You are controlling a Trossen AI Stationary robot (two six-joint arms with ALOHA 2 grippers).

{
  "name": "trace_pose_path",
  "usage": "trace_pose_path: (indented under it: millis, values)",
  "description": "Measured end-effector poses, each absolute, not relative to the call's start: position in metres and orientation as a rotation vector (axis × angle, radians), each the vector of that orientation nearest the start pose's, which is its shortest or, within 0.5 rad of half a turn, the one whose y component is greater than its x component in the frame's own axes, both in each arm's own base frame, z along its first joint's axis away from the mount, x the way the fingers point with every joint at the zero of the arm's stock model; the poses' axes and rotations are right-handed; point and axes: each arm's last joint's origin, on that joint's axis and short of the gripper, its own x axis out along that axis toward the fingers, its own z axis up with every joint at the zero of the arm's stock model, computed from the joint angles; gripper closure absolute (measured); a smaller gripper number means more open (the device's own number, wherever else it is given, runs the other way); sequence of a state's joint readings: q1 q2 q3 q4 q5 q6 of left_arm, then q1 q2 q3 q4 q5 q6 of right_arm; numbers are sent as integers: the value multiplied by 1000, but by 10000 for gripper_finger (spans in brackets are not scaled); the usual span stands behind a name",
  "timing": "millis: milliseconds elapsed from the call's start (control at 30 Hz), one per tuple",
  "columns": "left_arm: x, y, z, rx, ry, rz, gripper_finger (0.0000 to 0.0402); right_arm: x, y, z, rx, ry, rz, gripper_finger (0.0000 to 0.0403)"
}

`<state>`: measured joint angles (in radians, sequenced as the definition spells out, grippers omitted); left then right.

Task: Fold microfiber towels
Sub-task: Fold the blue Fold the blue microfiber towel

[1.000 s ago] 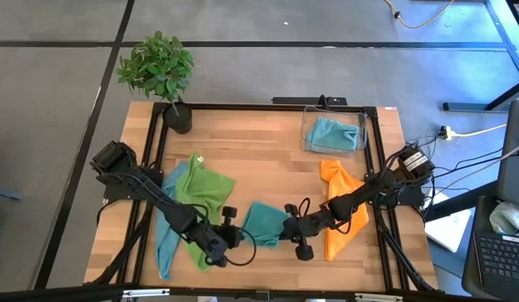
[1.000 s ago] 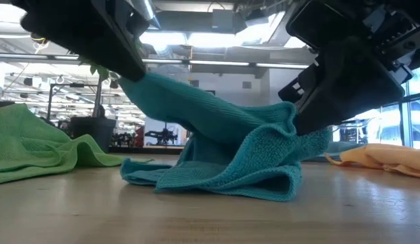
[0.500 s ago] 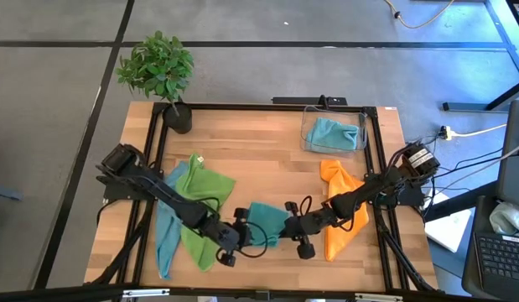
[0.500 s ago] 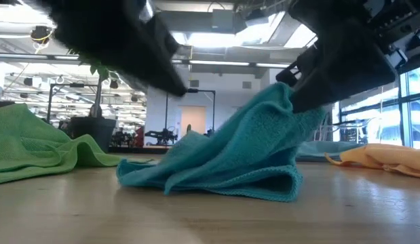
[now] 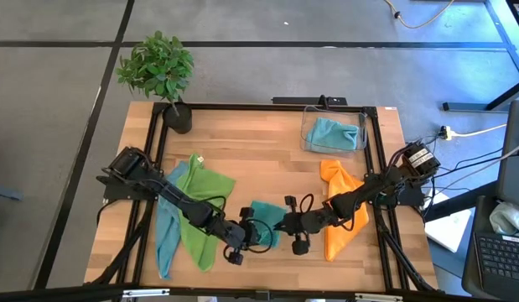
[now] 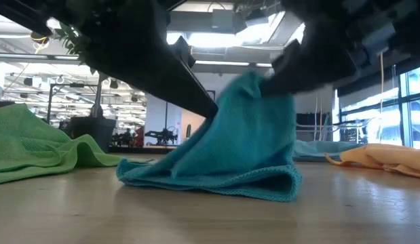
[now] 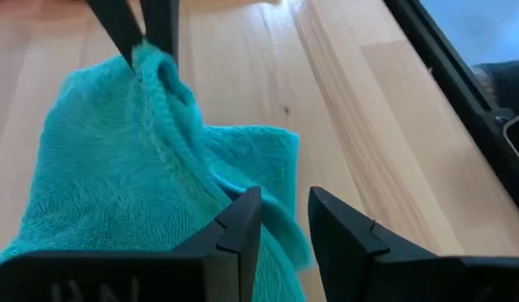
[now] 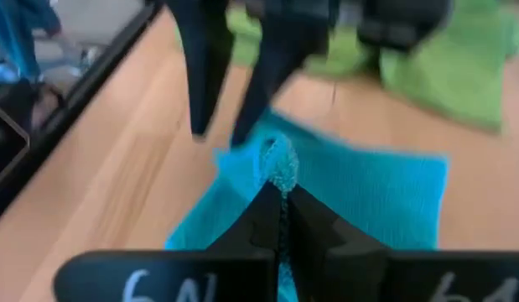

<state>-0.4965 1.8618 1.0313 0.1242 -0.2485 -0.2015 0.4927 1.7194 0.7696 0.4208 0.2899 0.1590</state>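
Near the front edge of the wooden table (image 5: 267, 159), the soft teal microfiber towel (image 5: 266, 225) is tented because the right gripper (image 5: 286, 224) pinches its raised fold while the left gripper (image 5: 245, 236) stands parted beside it, seemingly letting go.

Wooden table (image 5: 259, 151) carries towels (image 5: 205, 197), clear bin (image 5: 333, 134), potted plant (image 5: 163, 75).

The towel (image 5: 266, 234) lies between 2 pincers, left pincer (image 5: 245, 237) and right pincer (image 5: 282, 225).

Robotics lab: framed wooden table (image 5: 267, 159) (open hall behind, ceiling lights (image 6: 196, 37))
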Motion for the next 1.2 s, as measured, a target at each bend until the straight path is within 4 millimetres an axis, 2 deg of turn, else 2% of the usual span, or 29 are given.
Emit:
trace_pose_path:
  millis: [267,433,600,800,1100,1200]
  values:
    - [336,-172,155,81,663,-108,296,305,150,165,-108,415,58,389]
    - [335,-171,159,84,656,-90,295,312,154,174,-151,509,54,389]
    - [326,-166,173,80,686,-61,294,312,154,174,-151,594,36,389]
    - [316,-159,185,50,716,35,294,312,154,175,-141,582,4,389]
    - [320,-150,188,16,703,67,294,315,151,179,-167,528,-77,389]
    - [319,-142,198,7,693,86,293,318,151,183,-160,476,-97,389]
